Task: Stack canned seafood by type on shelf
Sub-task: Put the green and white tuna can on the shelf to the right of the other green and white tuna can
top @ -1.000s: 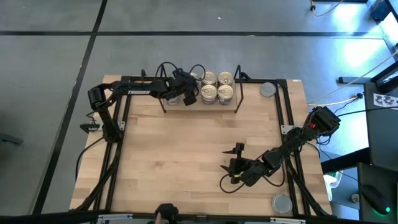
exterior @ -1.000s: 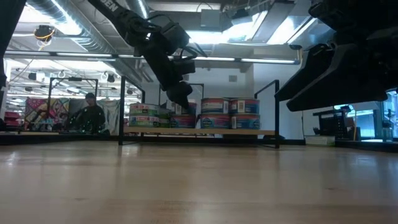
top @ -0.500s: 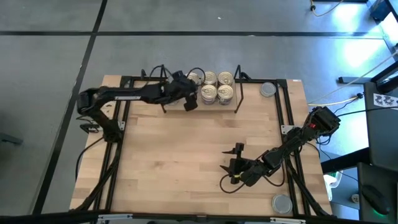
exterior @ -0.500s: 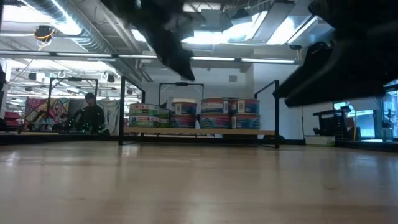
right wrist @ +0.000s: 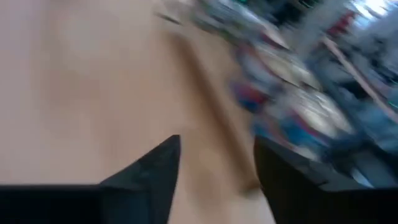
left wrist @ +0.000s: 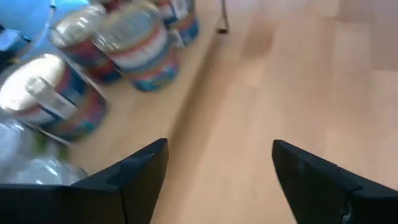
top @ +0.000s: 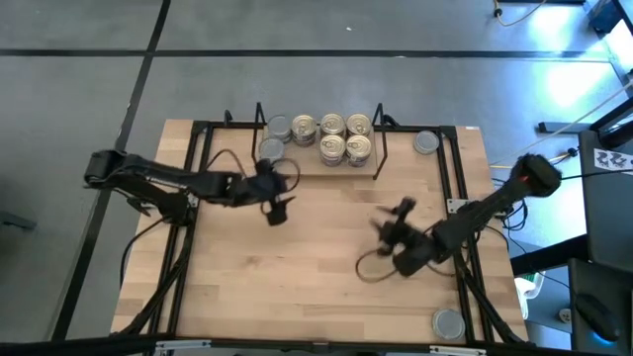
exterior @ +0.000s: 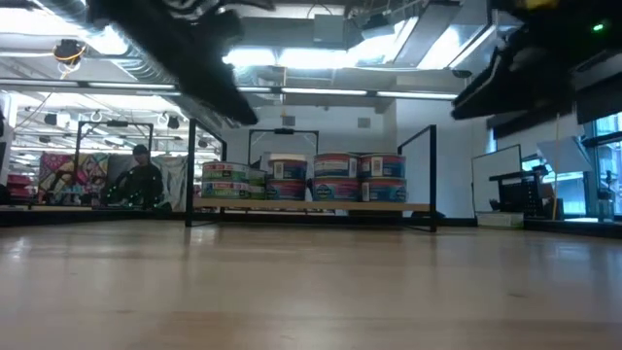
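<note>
Behind the desk the low view showed a lit workshop with a person seated far off at the left. On the desk's far edge stood the shelf, and on it the canned seafood: four gold-topped tins grouped together at its right, and two grey-topped tins at its left end — a fifth gold-topped one beside them newly in place, where half a second before the left hand had hung over that spot.

Now the left hand had drawn back off the shelf to the bare desk just in front of it, fingers spread wide with nothing between them. That reads as a delivery finished. The right hand, also open and empty, had shifted from its earlier rest toward the shelf.

Two more grey-topped tins were left off the shelf: one beside the shelf's right end frame, one at the near right corner of the desk. Both lie on the right arm's side, so they are probably its job. The black wire end frame stands between the nearer stray and the board.
</note>
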`<state>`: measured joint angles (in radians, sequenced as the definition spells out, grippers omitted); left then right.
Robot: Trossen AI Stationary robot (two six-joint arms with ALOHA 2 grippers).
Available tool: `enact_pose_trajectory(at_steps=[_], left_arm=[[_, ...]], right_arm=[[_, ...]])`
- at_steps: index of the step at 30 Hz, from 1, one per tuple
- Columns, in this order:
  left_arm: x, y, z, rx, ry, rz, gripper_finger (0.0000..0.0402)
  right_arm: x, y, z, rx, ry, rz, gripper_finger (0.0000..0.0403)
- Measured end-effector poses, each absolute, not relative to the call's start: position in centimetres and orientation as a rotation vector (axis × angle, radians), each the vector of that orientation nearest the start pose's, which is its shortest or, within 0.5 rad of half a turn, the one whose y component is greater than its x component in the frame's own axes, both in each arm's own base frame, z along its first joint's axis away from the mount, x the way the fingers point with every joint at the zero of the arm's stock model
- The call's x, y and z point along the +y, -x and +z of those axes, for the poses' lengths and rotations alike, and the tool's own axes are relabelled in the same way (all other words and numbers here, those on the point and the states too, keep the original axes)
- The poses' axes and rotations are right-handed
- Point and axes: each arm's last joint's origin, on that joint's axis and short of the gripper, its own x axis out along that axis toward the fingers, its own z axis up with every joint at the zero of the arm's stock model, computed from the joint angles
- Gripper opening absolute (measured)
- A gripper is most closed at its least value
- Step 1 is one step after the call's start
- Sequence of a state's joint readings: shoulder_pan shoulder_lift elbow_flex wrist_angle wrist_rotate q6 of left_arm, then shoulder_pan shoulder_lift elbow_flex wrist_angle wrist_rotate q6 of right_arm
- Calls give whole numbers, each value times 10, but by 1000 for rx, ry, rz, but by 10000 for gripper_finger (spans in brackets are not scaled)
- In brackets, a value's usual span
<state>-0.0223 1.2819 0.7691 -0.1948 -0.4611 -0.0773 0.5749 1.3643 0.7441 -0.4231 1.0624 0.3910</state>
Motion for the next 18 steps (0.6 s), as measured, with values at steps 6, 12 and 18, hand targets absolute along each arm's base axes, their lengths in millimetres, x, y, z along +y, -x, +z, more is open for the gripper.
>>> enact_pose_trajectory(at_steps=[6,12,18], left_arm=[[-14,-238,202,637,-27,420,285],[-21,-231,190,658,-36,406,285],[-17,-227,187,692,-103,516,285]], right_arm=[[40,-178,226,699,236,-876,129],[-10,-164,241,746,8,-1043,76],[-40,-162,239,845,-78,-1110,24]])
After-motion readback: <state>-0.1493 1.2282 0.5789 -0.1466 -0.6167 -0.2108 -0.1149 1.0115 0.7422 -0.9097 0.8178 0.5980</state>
